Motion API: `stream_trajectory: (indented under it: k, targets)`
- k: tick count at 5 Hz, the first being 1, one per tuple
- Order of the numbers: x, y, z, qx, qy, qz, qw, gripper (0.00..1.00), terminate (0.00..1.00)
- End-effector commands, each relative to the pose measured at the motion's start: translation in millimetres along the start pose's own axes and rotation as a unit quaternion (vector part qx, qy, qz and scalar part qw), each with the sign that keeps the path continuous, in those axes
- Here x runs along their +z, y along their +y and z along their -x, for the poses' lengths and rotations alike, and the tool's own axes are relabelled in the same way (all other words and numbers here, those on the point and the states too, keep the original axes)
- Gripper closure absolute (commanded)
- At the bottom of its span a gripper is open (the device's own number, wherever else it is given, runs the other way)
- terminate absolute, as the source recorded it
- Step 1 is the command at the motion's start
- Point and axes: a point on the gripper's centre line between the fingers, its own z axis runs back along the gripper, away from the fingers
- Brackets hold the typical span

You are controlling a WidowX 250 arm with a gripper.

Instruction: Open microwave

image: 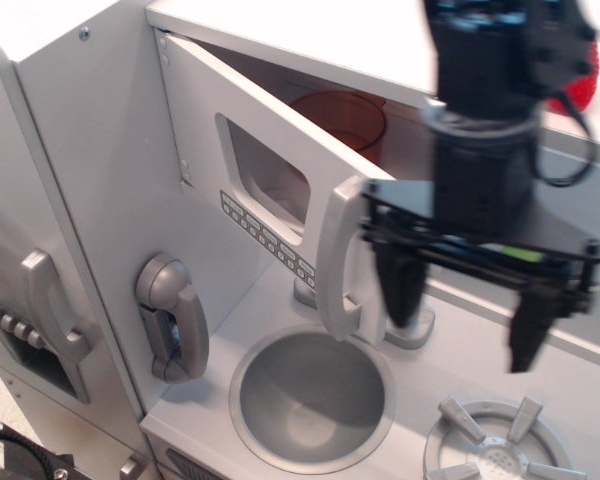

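The microwave door (270, 170) of the toy kitchen stands swung outward on its left hinge. It has a rounded window, a row of small buttons (270, 243) and a tall grey handle (340, 262) at its free edge. An orange-brown container (348, 112) shows inside the compartment. My black gripper (467, 318) is open and empty. It hangs to the right of the handle, over the counter; its left finger (400, 285) is just beside the handle and I cannot tell if they touch.
A round grey sink (313, 392) lies below the door. A grey telephone (172, 318) hangs on the left wall. A lower grey door with a curved handle (50, 305) is at far left. A stove burner (492, 445) is at bottom right. A red strawberry (588, 88) is partly hidden behind my arm.
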Motion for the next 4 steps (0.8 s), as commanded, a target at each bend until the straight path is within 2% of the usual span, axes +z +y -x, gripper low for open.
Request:
stream_trajectory:
  k: [1,2,3,4]
  targets:
    - [18,-31,-55,-0.013,-0.054,0.010,0.9984,0.00,0.00]
    - [18,-10,-67,-0.033,-0.076,-0.006,0.9965,0.00,0.00]
    - [14,12,-55,-0.089,-0.092,-0.040,0.9909,0.00,0.00]
    - [20,44,-47,-0.113,-0.104,-0.053,0.9867,0.00,0.00]
